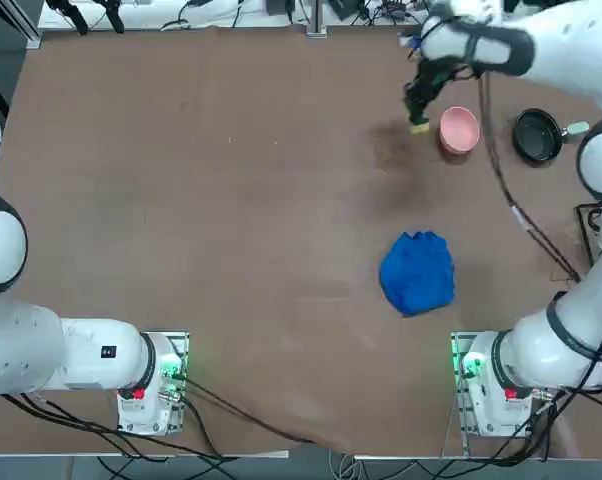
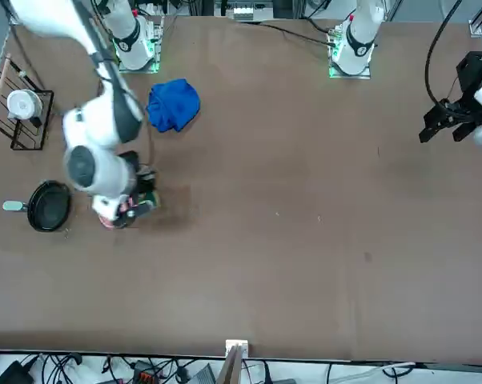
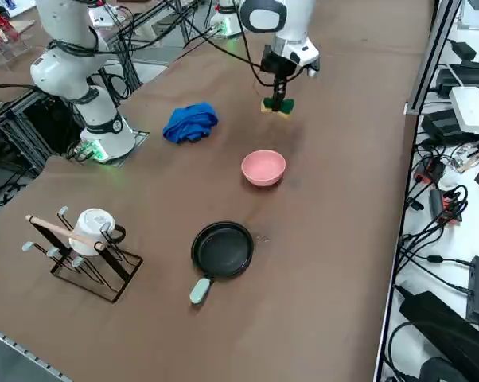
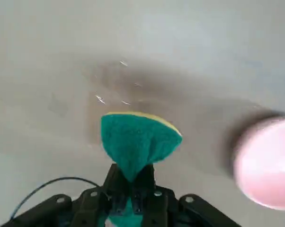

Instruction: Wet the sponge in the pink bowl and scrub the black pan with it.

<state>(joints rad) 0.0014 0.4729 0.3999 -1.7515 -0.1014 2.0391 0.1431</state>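
Green-topped sponge [image 1: 419, 124] pinched in the right gripper [image 1: 418, 112], seen from overhead; one pink bowl [image 1: 459, 130] just beside the gripper toward the arm's own side, one black pan [image 1: 537, 136] further out past the bowl, one blue cloth [image 1: 418, 272] well apart toward the bases. From the front: right gripper [image 2: 137, 204] low over the table, sponge [image 2: 142, 205] mostly hidden under the wrist, black pan [image 2: 48, 206] near, one only. From the right side: sponge [image 3: 277, 105] hanging from the closed fingers, clear of the table or barely so, cannot tell; black pan nearer the camera, pink bowl beyond that; one cup rack [image 3: 84, 255] well apart. At the wrist: sponge [image 4: 138, 142] squeezed to a wedge between the fingers, yellow layer showing at the far edge. Likely soft, light, springy; heavier and slippery once wet, so best held deep across the middle.
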